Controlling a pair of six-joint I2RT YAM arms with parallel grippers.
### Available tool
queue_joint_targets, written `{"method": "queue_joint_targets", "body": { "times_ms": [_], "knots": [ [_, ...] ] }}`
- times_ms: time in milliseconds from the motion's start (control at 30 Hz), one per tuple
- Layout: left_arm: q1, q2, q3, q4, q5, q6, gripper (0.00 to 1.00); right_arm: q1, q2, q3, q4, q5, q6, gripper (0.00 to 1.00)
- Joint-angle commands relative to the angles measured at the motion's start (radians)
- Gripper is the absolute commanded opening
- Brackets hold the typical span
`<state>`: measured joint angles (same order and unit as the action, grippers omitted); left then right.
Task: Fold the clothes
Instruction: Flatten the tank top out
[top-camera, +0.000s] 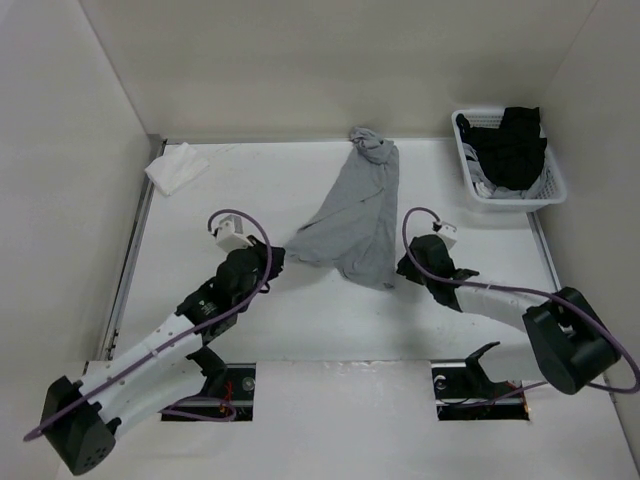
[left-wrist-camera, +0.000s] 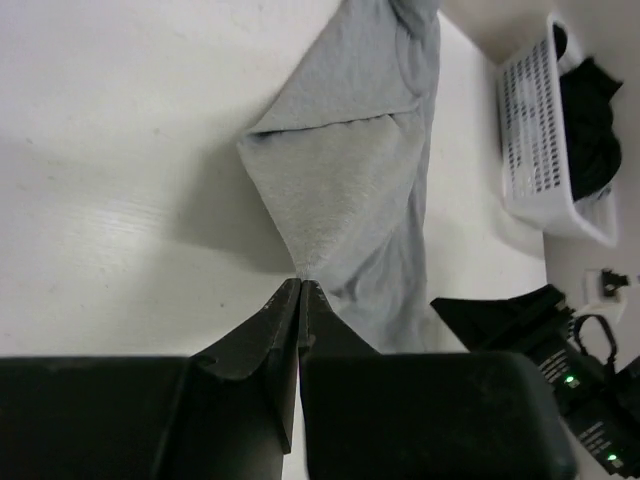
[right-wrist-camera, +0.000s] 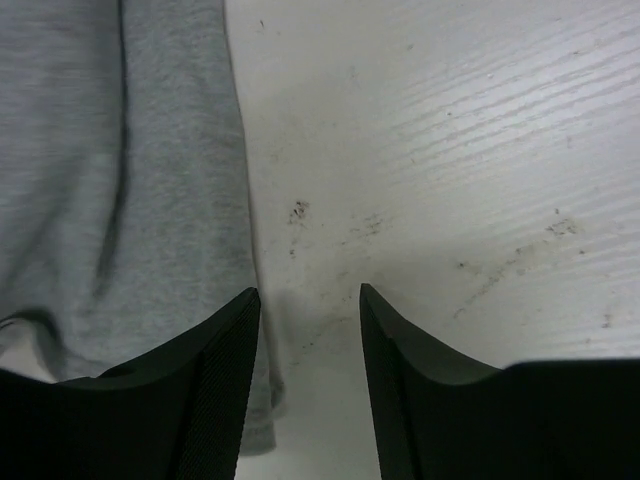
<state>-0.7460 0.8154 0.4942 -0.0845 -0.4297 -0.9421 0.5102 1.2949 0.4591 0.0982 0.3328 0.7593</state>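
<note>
The table carries everything. The light-grey shirt lies to the left of the white basket. It is bunched into a long crumpled strip, with its neck end level with the basket and its hem below it, nearer the arms. No neat fold shows, so I judge the folding barely begun: flattening and every fold are yet to do. The left gripper, left of the basket beyond the shirt, is pinched tight on the shirt's lower-left corner. The right gripper, below and left of the basket at the hem's edge, has its jaws apart and holds nothing.
</note>
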Motion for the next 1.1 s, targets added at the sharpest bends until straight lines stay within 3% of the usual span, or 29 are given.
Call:
{"method": "queue_joint_targets", "body": {
  "times_ms": [0,167,200,233,267,300,367,433,467,533,600,633,667,767,933,1067],
  "knots": [
    [0.096,-0.041,-0.042,-0.04,0.041,0.063,0.01,-0.022,0.137,0.127,0.162,-0.058,0.009,0.5],
    [0.155,-0.076,-0.075,-0.031,0.074,0.066,0.01,-0.075,0.357,0.28,0.235,-0.089,0.034,0.45],
    [0.167,-0.088,-0.077,-0.026,0.08,0.069,0.01,-0.084,0.406,0.332,0.233,-0.121,0.032,0.39],
    [0.182,-0.097,-0.074,-0.021,0.088,0.077,0.01,-0.095,0.453,0.38,0.222,-0.136,0.035,0.17],
    [0.19,-0.105,-0.069,-0.018,0.094,0.08,0.01,-0.106,0.455,0.389,0.21,-0.124,0.041,0.06],
    [0.202,-0.122,-0.066,-0.017,0.098,0.08,0.01,-0.114,0.384,0.365,0.18,-0.063,0.034,0.0],
    [0.216,-0.145,-0.065,-0.012,0.098,0.078,0.01,-0.095,0.234,0.317,0.103,-0.014,-0.013,0.0],
    [0.25,-0.166,-0.062,-0.001,0.106,0.08,0.01,-0.013,-0.08,0.312,-0.172,0.053,-0.083,0.0],
    [0.257,-0.167,-0.057,0.002,0.114,0.081,0.01,0.019,-0.156,0.344,-0.274,0.073,-0.095,0.0],
    [0.282,-0.165,-0.046,0.003,0.144,0.088,0.01,0.102,-0.242,0.456,-0.484,0.133,-0.113,0.04],
    [0.3,-0.173,-0.046,-0.001,0.158,0.091,0.01,0.136,-0.224,0.495,-0.532,0.144,-0.114,0.09],
    [0.328,-0.191,-0.051,-0.012,0.172,0.095,0.01,0.193,-0.144,0.522,-0.526,0.143,-0.107,0.27],
    [0.34,-0.2,-0.054,-0.018,0.177,0.097,0.01,0.222,-0.093,0.533,-0.508,0.132,-0.116,0.35],
    [0.45,-0.246,-0.072,-0.064,0.232,0.097,0.01,0.293,0.004,0.532,-0.416,0.103,-0.13,0.5],
    [0.543,-0.23,-0.086,-0.049,0.311,0.086,0.01,0.218,-0.121,0.368,-0.376,0.078,-0.104,0.54],
    [0.54,-0.19,-0.089,-0.011,0.319,0.077,0.01,0.156,-0.172,0.213,-0.353,0.023,-0.037,0.51]
  ]
}}
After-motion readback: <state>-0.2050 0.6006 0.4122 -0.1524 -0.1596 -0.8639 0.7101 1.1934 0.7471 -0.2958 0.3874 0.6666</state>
